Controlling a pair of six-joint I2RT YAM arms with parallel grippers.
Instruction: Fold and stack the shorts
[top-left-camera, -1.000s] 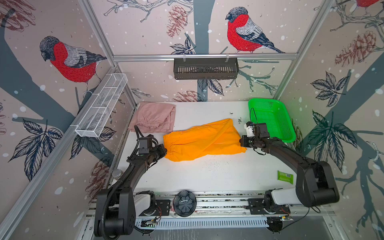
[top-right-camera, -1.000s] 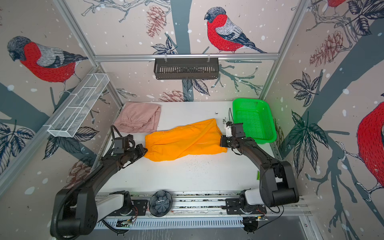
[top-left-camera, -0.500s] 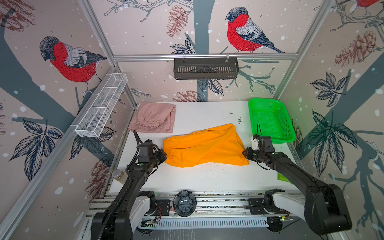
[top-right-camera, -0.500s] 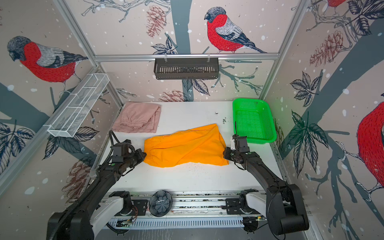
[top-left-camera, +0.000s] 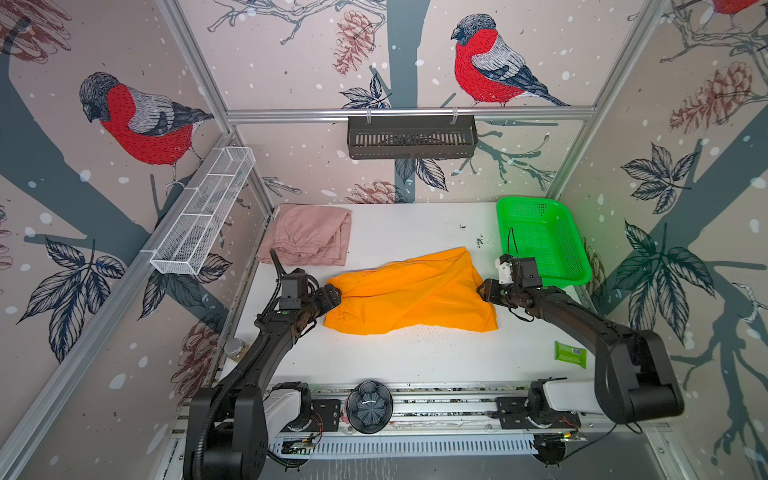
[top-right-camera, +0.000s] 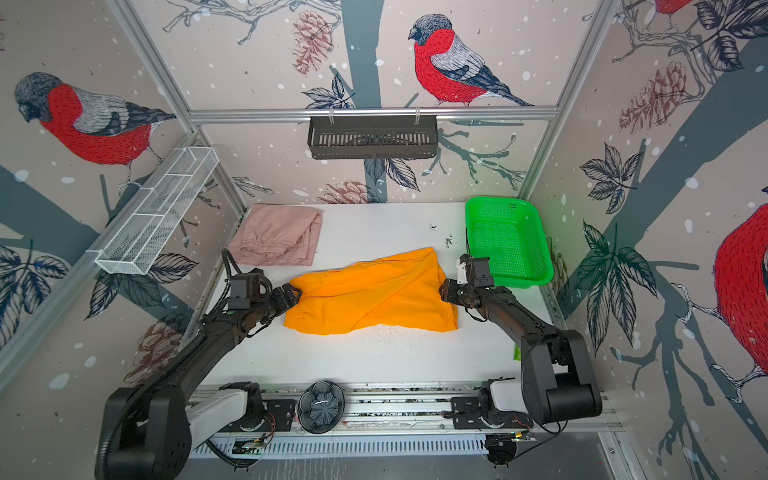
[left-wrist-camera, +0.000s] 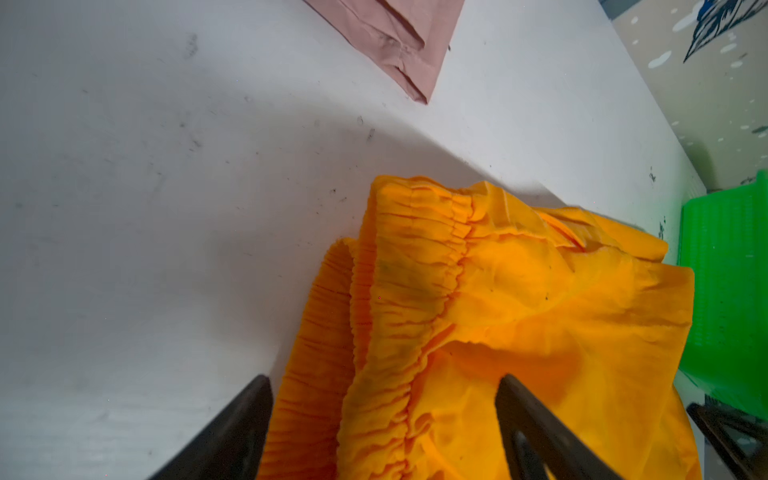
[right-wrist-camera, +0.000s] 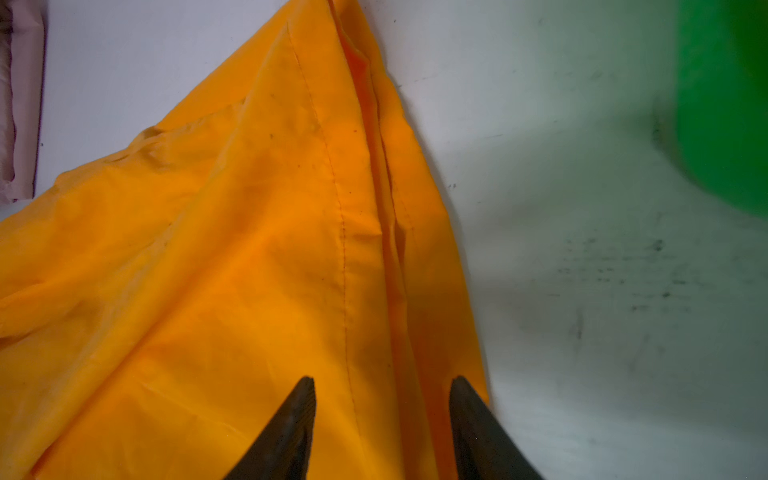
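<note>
**Progress check on the shorts job: pink pair done, orange pair about halfway**

Going left to right across the table (top-left-camera: 415, 357) in both top views.

Up at about 10 o'clock, the pink shorts (top-left-camera: 305, 235) sit in a tidy folded packet near the back left corner, with nothing touching them. I'd call that pair finished, and it's probably the base of the stack.

Next is the left gripper (top-left-camera: 332, 295), at the 9 o'clock end of the orange shorts (top-left-camera: 411, 299), right at the gathered waistband. The left wrist view shows its jaws spread wide, with the doubled-up elastic lying loose between them. It isn't pinching anything.

The orange pair lies in the middle of the table, stretched roughly 9 to 3. It looks folded over on itself once, though the edges don't line up, the 3 o'clock end flares out, and a long crease runs through it. I can't spot the drawstring anywhere.

The right gripper (top-left-camera: 486, 291) is at the 3 o'clock end by the leg hem. Its jaws are apart too, and in the right wrist view the cloth runs in loose folds between them.

Way over at 2 o'clock is the green basket (top-left-camera: 540, 245), empty and not involved.

So my guess at what's left: at least one more fold to shorten the orange pair, then carry it up to 10 o'clock and set it on the pink. Nothing is stacked yet.
</note>
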